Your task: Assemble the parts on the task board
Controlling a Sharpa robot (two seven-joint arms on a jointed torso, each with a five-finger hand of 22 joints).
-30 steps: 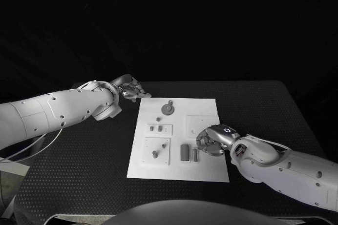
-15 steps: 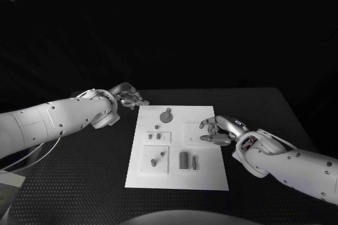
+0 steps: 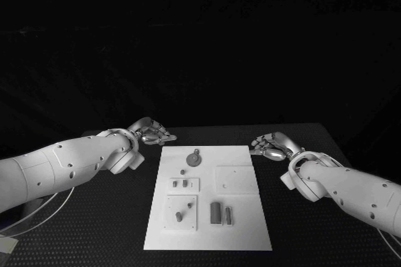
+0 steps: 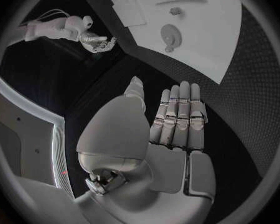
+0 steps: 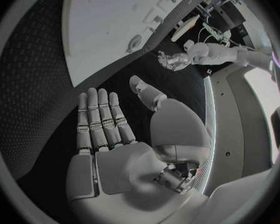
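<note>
Between the hands, task board [image 3: 242, 220] on the table; left hand [image 3: 150, 132] and right hand [image 3: 274, 146] off its far corners, fingers apart, seemingly empty.

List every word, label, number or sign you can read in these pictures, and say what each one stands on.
None can be read: the task board, its grey parts, the left hand, the right hand and the black table bear no legible writing or numbers.
</note>
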